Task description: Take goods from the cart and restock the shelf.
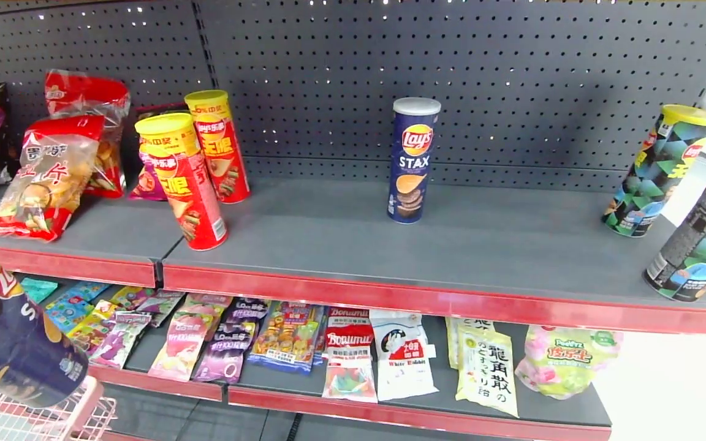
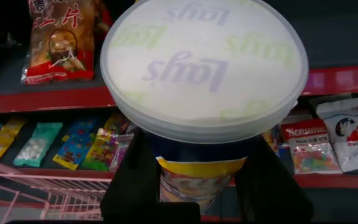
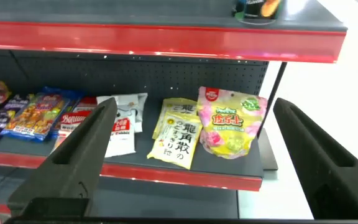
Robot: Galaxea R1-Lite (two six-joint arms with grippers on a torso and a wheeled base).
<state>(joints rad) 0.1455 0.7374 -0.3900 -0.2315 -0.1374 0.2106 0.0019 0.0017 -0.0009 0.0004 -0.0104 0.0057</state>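
A dark blue chip can (image 1: pixel 15 346) with a pale lid (image 2: pixel 204 62) hangs tilted at the lower left, just above the pink wire cart (image 1: pixel 28 419). My left gripper (image 2: pixel 201 190) is shut on it, one dark finger (image 2: pixel 132 183) on each side of its body below the lid. A matching blue can (image 1: pixel 413 160) stands upright in the middle of the grey upper shelf (image 1: pixel 341 245). Lower down, my right gripper (image 3: pixel 197 155) is open and holds nothing; it faces the lower shelf's packets under the red shelf edge (image 3: pixel 166 37).
Two red cans with yellow lids (image 1: pixel 189 180) and red snack bags (image 1: pixel 43 177) stand at the shelf's left. Two black-green cans (image 1: pixel 659 171) stand at its right end. Bare shelf lies on both sides of the blue can. Flat snack packets (image 1: pixel 353 355) line the lower shelf.
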